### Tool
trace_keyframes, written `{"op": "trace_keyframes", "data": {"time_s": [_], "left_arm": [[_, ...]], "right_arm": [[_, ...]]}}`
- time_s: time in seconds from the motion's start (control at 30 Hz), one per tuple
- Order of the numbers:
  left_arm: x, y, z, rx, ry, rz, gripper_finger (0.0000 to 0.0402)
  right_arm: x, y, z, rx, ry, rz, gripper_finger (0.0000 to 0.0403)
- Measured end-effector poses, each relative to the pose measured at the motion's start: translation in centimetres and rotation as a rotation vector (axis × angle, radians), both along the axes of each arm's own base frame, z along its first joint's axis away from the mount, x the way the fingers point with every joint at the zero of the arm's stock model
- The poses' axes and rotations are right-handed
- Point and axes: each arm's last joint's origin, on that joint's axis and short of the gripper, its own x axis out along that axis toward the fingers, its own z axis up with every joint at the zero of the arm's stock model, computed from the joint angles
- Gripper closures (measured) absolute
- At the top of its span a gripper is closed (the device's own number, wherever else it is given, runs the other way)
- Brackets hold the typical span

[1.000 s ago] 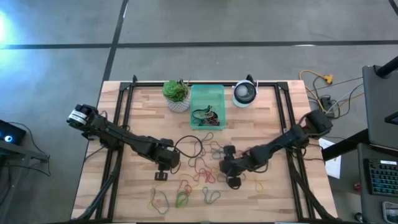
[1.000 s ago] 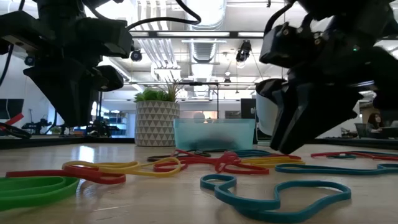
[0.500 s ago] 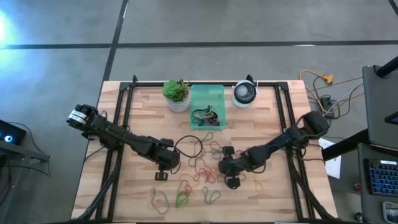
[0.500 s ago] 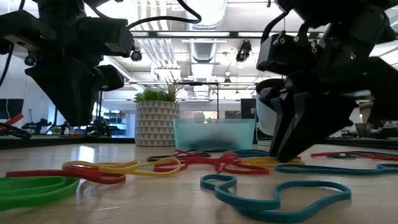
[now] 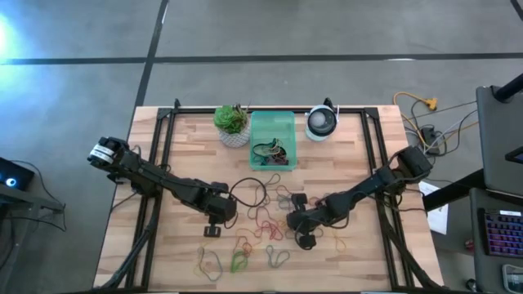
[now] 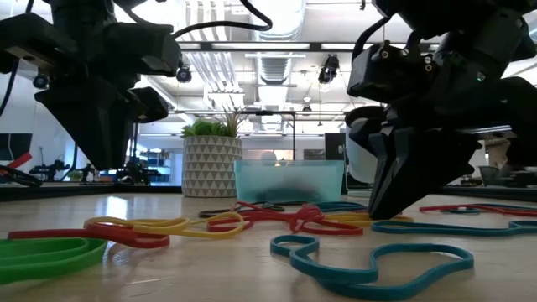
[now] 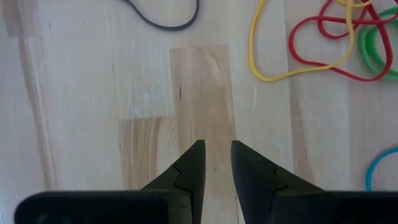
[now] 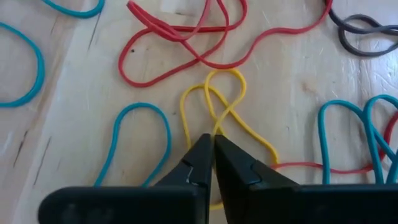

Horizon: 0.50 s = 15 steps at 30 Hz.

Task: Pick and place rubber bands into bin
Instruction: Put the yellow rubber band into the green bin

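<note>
Right gripper (image 8: 213,144) down on table centre, jaws pinched together on yellow band (image 8: 214,112) at its crossing; grip looks made, though strand between tips hard to confirm. Left gripper (image 7: 217,163) waits left of pile, part open, empty. Bin (image 5: 271,122) far centre, several bands already inside. Lift straight up, slow; watch red band (image 8: 186,53) tangling alongside; carry far to bin.
</note>
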Motion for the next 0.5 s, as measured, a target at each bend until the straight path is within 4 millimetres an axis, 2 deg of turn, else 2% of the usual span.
{"op": "trace_keyframes", "data": {"time_s": [0.23, 0.5], "left_arm": [[0.1, 0.0, 0.0, -0.001, -0.010, 0.002, 0.0340], [0.2, 0.0, 0.1, 0.006, -0.030, 0.007, 0.0340]], "right_arm": [[0.3, 0.0, 1.1, -0.034, -0.027, 0.021, 0.0394], [1.0, 0.0, 6.3, -0.144, -0.103, 0.035, 0.0394]]}}
